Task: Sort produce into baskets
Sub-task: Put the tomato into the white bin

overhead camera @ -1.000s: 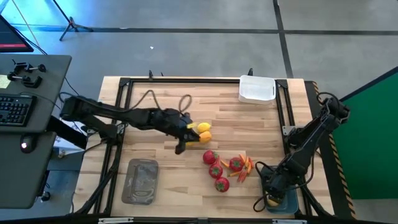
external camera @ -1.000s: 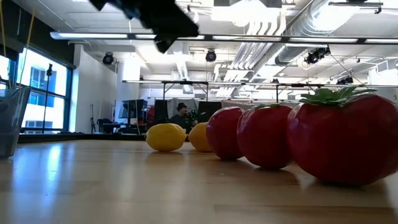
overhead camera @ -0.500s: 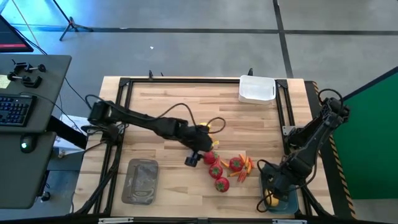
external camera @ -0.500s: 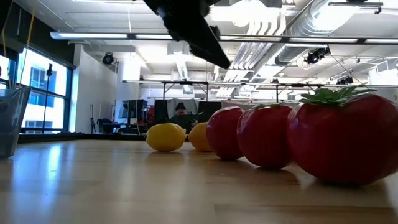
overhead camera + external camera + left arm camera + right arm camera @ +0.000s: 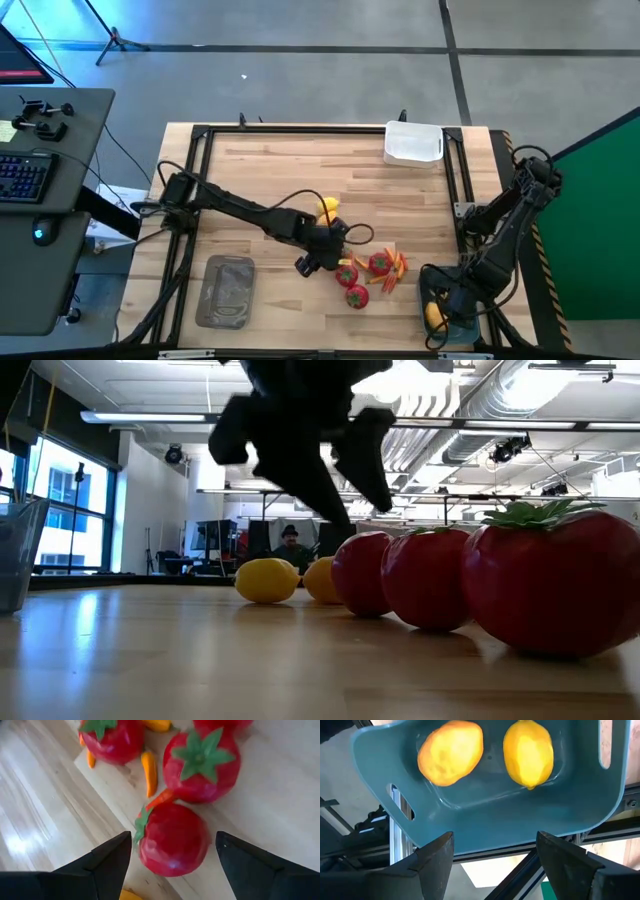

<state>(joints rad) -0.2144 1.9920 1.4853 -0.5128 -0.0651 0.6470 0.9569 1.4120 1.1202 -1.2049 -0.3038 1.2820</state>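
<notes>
High view: a wooden table (image 5: 260, 170) seen from straight above, with two dark arms reaching in, one from 9 o'clock and one from 3 o'clock.
White basket (image 5: 413, 142): at about 1 o'clock on the table, apparently with nothing in it.
Grey basket (image 5: 227, 290): flat, at about 7 o'clock, nothing visible in it.
Blue-teal basket (image 5: 490, 820): at the table's 5 o'clock corner; the right wrist view shows two lemons (image 5: 451, 752) lying side by side in it.
Left gripper (image 5: 322, 258): near the table's centre, fingers spread wide and holding nothing, poised over the nearest red fruit (image 5: 172, 840). The left wrist view shows this fruit between the two fingers but not touched by them.
Right gripper (image 5: 440, 305): over the blue-teal basket, fingers apart and empty, waiting.
Red fruits (image 5: 352, 277): a tight cluster just toward 5 o'clock of centre, green tops showing, several touching.
Table lemons (image 5: 327, 209): two, side by side, just toward 12 o'clock of the cluster.
Peppers (image 5: 149, 772): thin, orange-red, scattered among the red fruits; one tip lies against the target fruit.
Step in hand: likely picking up the nearest red fruit.
Doing it well: lower with the fingers straddling the fruit's widest part, keep them clear of the neighbouring fruit and the pepper, close only once level with its middle, then lift straight up so the cluster is not knocked.
</notes>
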